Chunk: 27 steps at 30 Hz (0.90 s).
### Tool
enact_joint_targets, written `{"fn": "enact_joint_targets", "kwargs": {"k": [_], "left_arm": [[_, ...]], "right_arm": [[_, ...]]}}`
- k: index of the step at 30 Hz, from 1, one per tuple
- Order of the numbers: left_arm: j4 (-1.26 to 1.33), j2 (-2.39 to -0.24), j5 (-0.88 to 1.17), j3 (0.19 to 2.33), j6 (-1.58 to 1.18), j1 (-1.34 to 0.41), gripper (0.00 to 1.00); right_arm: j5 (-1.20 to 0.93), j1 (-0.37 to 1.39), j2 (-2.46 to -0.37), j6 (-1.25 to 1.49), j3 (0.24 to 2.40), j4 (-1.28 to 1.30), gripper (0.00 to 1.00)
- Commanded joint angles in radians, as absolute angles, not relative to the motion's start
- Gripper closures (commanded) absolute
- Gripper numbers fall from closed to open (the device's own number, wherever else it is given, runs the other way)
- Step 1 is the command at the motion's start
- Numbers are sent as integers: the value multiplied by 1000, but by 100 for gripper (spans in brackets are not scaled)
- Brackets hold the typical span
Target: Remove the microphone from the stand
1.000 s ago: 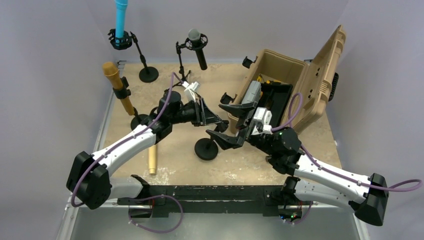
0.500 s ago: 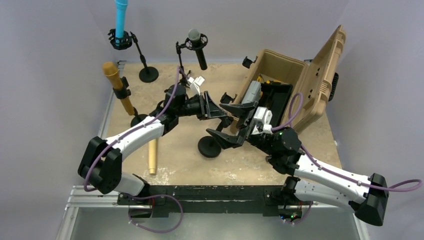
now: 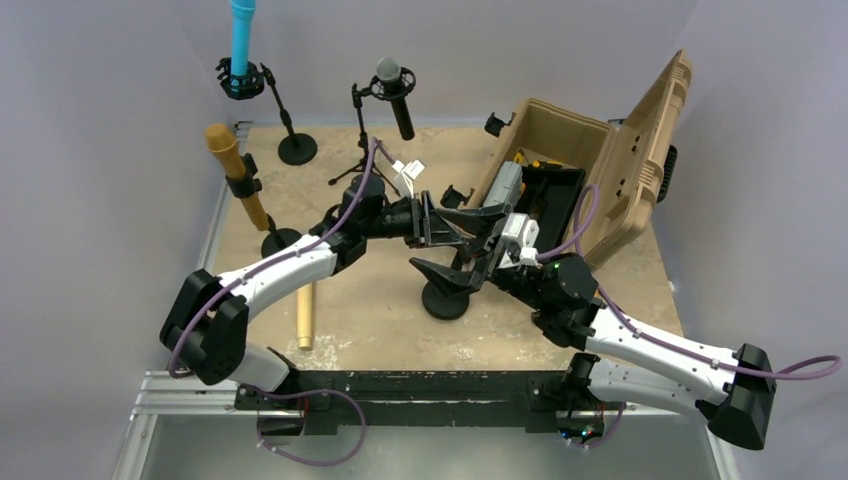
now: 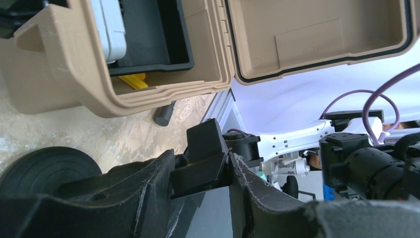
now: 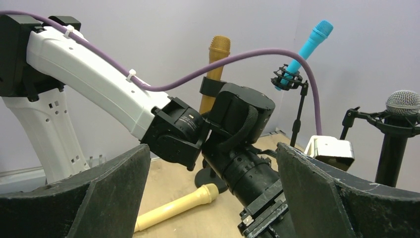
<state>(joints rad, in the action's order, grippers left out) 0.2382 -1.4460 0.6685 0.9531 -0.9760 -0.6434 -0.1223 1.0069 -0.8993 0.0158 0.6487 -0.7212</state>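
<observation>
1. The left gripper [image 4: 200, 161] is seen pressed together on a black clip block [image 4: 204, 144]. This block is judged to be the head of a short stand, whose round base [image 3: 447, 300] rests on the table [image 3: 370, 335] near the centre.
2. No microphone can be made out in that clip in the left wrist view.
3. The right gripper [image 3: 455, 245] is spread wide and holds nothing. From above its fingers are seen on either side of the left gripper's tip; whether anything is touched cannot be told.
4. A cream microphone [image 3: 305, 318] lies flat on the table at the near left, well apart from both grippers. It is judged to be the one already taken out of the held stand, though this cannot be confirmed.
5. Three more remain seated in their stands: a gold microphone [image 3: 232, 160] at the left, a blue microphone [image 3: 241, 35] at the far left and a grey-headed microphone [image 3: 397, 95] at the far centre.
6. An open tan case [image 3: 548, 128] stands at the far right.
7. If the cream microphone is the target, only releasing the stand is judged to be left; otherwise a seated microphone is not yet lifted.
</observation>
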Motion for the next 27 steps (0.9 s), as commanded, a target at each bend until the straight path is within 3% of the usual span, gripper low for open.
{"fn": "enact_joint_targets", "kwargs": {"k": [1, 4, 7, 9, 16, 21, 27], "left_arm": [[298, -1448, 691, 938, -971, -640, 68], [318, -1396, 687, 871, -970, -640, 47], [184, -1320, 649, 867, -889, -640, 13], [85, -1263, 619, 874, -835, -636, 3], [-339, -1053, 504, 953, -623, -534, 0], [-724, -887, 261, 1100, -382, -465, 0], [-910, -750, -3, 1244, -263, -465, 0]], "right_arm": [[-113, 1006, -882, 16, 670, -753, 5], [-107, 1006, -870, 15, 665, -751, 5], [-108, 1007, -869, 12, 663, -754, 4], [-111, 1006, -874, 12, 663, -760, 4], [-122, 1006, -879, 22, 660, -769, 4], [-114, 1006, -865, 24, 650, -770, 4], [-96, 1007, -907, 32, 656, -793, 4]]}}
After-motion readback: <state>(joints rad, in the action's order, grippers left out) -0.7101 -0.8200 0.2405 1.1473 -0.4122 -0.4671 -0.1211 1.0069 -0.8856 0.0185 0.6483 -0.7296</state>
